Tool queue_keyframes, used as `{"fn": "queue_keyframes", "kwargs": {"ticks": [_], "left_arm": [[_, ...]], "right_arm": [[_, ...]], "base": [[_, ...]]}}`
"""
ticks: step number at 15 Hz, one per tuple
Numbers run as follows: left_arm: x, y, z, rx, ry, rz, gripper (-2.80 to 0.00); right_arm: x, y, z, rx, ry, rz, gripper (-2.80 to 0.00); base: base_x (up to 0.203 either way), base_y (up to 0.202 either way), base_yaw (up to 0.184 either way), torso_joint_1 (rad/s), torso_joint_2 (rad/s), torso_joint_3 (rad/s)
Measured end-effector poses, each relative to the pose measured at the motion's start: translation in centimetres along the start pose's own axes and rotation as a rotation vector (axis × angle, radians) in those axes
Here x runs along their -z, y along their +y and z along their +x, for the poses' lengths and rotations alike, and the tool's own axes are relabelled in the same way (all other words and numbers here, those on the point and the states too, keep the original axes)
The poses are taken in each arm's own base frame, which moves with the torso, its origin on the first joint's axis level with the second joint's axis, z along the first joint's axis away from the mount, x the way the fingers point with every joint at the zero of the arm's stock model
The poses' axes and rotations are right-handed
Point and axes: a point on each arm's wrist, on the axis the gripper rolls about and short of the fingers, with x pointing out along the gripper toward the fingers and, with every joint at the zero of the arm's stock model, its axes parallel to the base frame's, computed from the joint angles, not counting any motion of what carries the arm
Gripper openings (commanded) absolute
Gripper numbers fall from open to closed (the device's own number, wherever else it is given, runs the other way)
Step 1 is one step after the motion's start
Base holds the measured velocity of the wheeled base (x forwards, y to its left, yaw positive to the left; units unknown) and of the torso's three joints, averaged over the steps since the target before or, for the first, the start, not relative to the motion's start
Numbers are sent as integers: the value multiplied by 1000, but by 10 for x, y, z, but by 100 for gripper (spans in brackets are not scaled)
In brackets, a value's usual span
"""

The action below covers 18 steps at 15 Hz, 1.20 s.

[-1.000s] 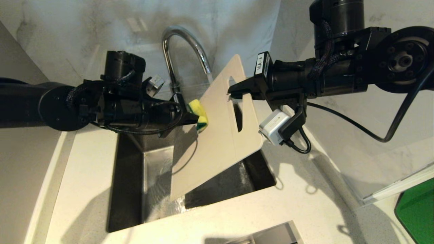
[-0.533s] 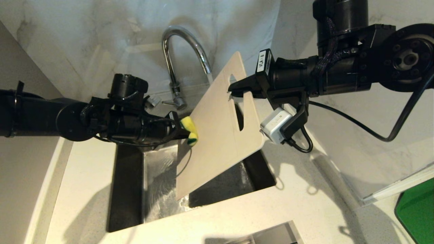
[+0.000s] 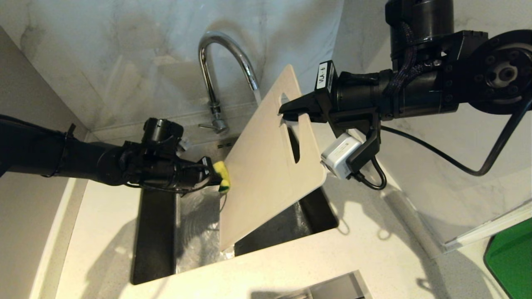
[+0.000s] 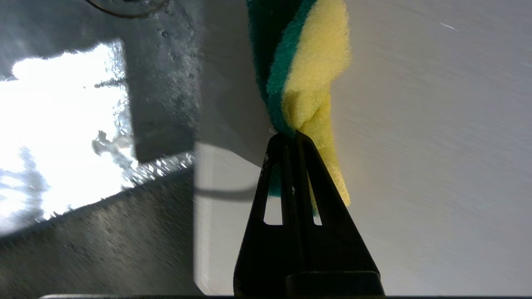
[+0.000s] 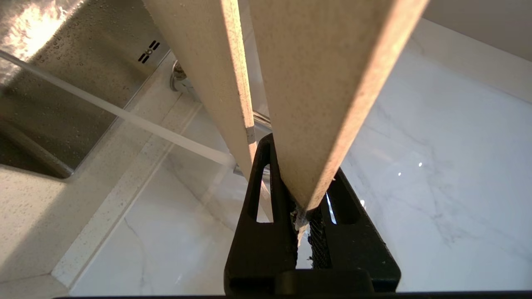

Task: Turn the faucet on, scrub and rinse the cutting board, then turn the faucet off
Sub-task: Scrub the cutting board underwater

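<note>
In the head view the left gripper [image 3: 217,179] was clamped on a yellow-and-green sponge [image 3: 223,182], pressed against the left edge of the cutting board [image 3: 266,174], about midway down it. The right gripper [image 3: 286,113] was closed on the board at its handle slot, holding it tilted over the sink [image 3: 156,232], just beside the faucet [image 3: 220,70]. The left wrist view showed the fingers pinched tight on the sponge [image 4: 307,74], which lay against the board's pale face [image 4: 436,145], with wet steel glinting beyond. The right wrist view showed the fingers gripping the board's edge [image 5: 324,95] and a stream of water [image 5: 124,118] crossing behind it. So the tap seemed already on and scrubbing under way; rinsing and shutting off the water probably remained.
</note>
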Motion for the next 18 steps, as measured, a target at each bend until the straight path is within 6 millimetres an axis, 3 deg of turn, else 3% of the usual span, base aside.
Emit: {"fn": "queue_keyframes", "kwargs": {"ticks": [5, 8, 11, 15, 18], "left_arm": [[-9, 32, -2, -7, -1, -34, -280], [-13, 35, -7, -12, -14, -40, -280], [-5, 12, -13, 32, -6, -8, -280], [20, -40, -24, 133, 27, 70, -280], [34, -77, -53, 213, 41, 115, -280]], "right_arm": [[0, -2, -2, 3, 4, -2, -280], [0, -2, -2, 2, 5, -3, -280], [1, -2, -4, 2, 9, -4, -280], [1, -1, -6, -1, 13, -3, -280], [2, -1, -7, -3, 16, -2, -280]], "base": [[0, 0, 0, 0, 0, 0], [0, 0, 0, 0, 0, 0], [0, 0, 0, 0, 0, 0], [0, 0, 0, 0, 0, 0], [0, 0, 0, 0, 0, 0]]}}
